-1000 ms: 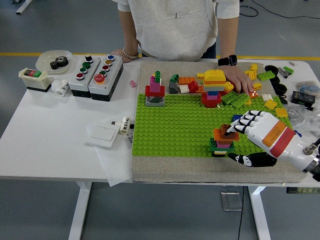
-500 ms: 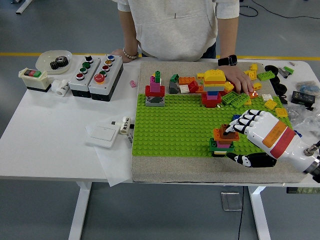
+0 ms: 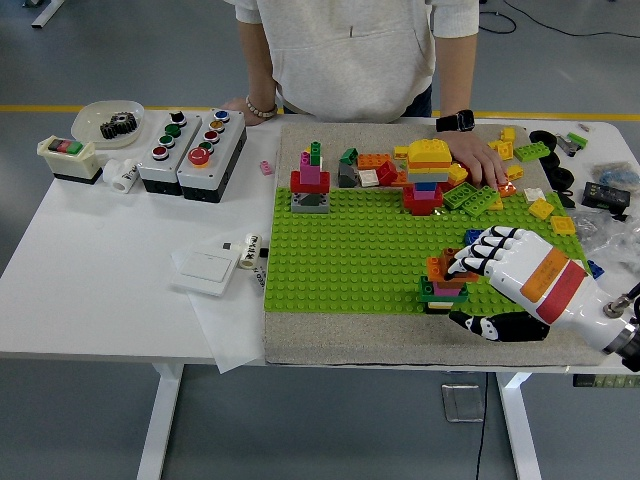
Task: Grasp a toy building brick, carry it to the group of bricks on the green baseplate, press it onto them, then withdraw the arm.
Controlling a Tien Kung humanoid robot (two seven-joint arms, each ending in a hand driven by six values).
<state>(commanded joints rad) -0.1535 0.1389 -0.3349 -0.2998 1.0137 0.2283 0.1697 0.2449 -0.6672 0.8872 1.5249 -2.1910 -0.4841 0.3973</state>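
Note:
A small stack of bricks, green, pink and orange, stands on the green baseplate near its front right corner. My right hand reaches in from the right. Its fingers lie over the top of the stack and hide part of the brown top brick. The thumb stays apart below, over the mat. The hand grips nothing that I can see. My left arm is out of view.
Two more brick stacks stand at the baseplate's far edge. A person's hand rests by loose bricks at the far right. Button boxes and a white switch plate lie to the left.
My right hand has slid a little left, so its fingers now cover part of the brown top brick of the stack. The person's hand has not moved.

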